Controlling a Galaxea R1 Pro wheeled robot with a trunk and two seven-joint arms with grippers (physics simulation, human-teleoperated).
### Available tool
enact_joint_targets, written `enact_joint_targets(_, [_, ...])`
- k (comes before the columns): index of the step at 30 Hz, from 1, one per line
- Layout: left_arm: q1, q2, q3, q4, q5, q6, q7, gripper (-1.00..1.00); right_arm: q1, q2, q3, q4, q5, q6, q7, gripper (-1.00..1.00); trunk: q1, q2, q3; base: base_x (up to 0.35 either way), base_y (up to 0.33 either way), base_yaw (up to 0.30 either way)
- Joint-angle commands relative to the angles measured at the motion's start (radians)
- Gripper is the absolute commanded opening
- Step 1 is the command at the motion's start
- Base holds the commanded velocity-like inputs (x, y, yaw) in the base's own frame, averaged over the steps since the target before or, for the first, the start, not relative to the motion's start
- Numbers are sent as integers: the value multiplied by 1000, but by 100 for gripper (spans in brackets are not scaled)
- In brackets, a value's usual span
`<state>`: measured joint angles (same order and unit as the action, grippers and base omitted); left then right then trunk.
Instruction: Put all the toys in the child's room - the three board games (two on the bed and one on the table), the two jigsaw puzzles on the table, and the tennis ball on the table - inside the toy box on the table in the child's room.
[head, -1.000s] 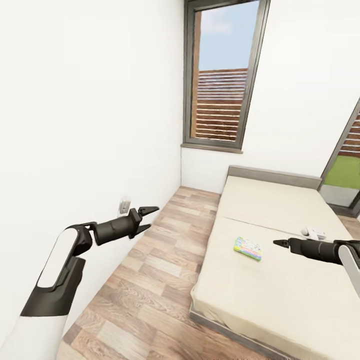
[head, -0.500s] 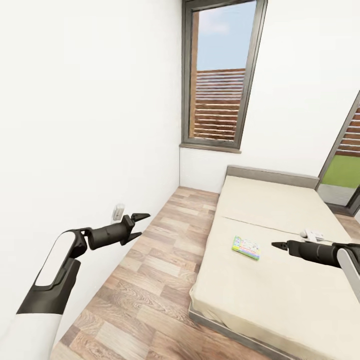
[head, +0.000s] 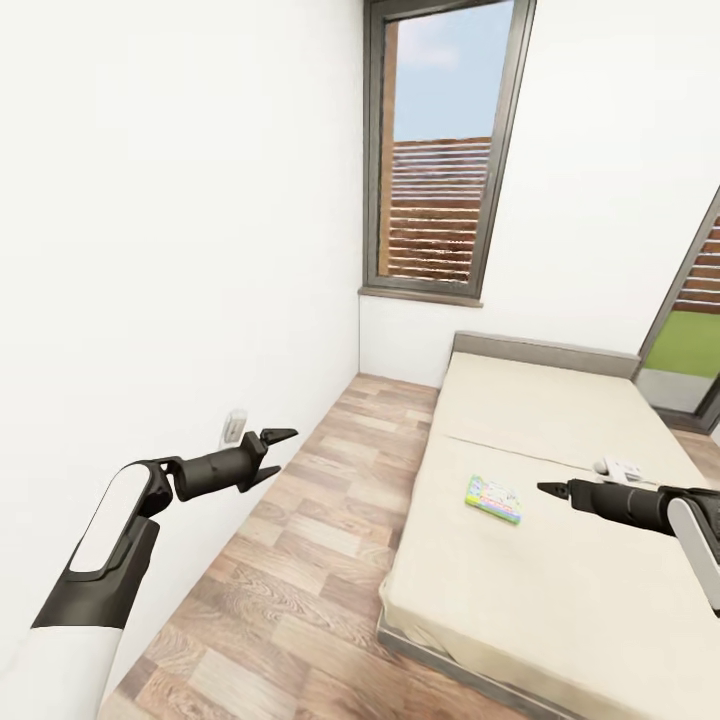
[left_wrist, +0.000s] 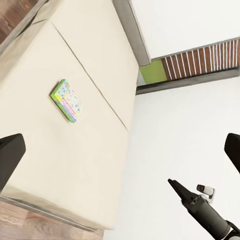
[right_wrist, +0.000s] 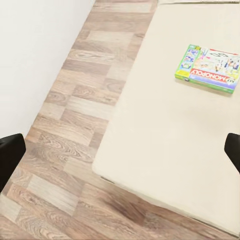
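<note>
Monopoly box (head: 494, 498) lying flat on bed (head: 560, 590); left gripper (head: 274, 452) and right gripper (head: 549, 490) hovering, jaws spread, gripping nothing.

Open beige bed (head: 560, 560) surface all around the Monopoly box (head: 493, 498); wood floor (head: 300, 560) lane runs clear beside it, hemmed by the white wall (head: 170, 250).

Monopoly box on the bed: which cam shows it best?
Right wrist view: the Monopoly box is largest there, title readable, lying flat on the bed. Head view shows it small, print illegible. Left wrist view shows it small and oblique.
</note>
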<state>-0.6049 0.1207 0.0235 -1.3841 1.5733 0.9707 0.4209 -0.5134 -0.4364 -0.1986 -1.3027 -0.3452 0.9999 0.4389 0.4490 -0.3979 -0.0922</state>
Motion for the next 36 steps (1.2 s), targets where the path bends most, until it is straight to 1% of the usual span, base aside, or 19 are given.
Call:
enact_joint_targets(1, [-1,0,0,-3,10,2,9,100,-1,1,-2,-4,8,4,9,100,1,-2,-2,215,0,-1])
enact_joint_targets(10, [-1,-2,-5,-13,9,3,2,100,-1,4,-3,-18,7,6,9,100,1,-2,-1,254,0,-20])
enact_joint_targets(14, [-1,-3,-6,-16,8,3,1,100,-1,5,-4,-20,7,6,9,100,1,-2,0,156,0,-66])
enact_joint_targets(17, [-1,-4,-7,-17,8,3,0,100,0,5,-4,-22,6,11,9,100,1,-2,2,64,0,-89])
enact_joint_targets(18, [-1,-4,-8,-17,8,3,0,100,-1,5,-4,-25,6,40,9,100,1,-2,2,26,0,-156])
enact_joint_targets(20, [-1,-4,-8,-18,8,3,0,100,-1,5,-4,-27,6,47,9,100,1,-2,4,23,0,-165])
enact_joint_targets(30, [-1,-3,-7,-18,8,3,-2,100,-2,5,-4,-37,7,47,9,100,1,-2,11,6,0,-221])
enact_joint_targets(36, [-1,-3,-5,-18,9,3,-2,100,-2,5,-4,-38,8,47,9,100,1,-2,13,18,0,-109])
